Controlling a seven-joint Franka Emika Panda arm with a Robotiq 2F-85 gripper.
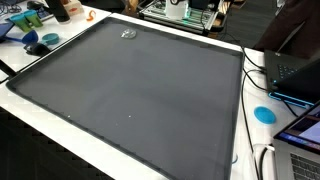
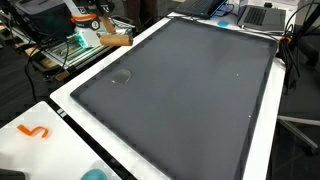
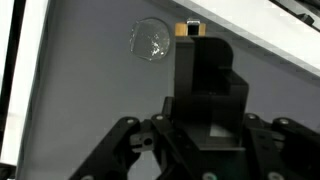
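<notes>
My gripper shows only in the wrist view, as a dark block with the two fingers pressed together and no gap between them. A tiny tan and white speck sits at the fingertips; I cannot tell what it is. Beyond the tips, a small clear crumpled piece lies on the dark grey mat. In both exterior views that clear piece rests near one corner of the mat. Neither exterior view shows the arm.
The mat lies on a white table with a bare rim all round. Blue items sit off one corner, and a blue disc lies near a laptop and cables. An orange squiggle and a wooden block lie off the mat.
</notes>
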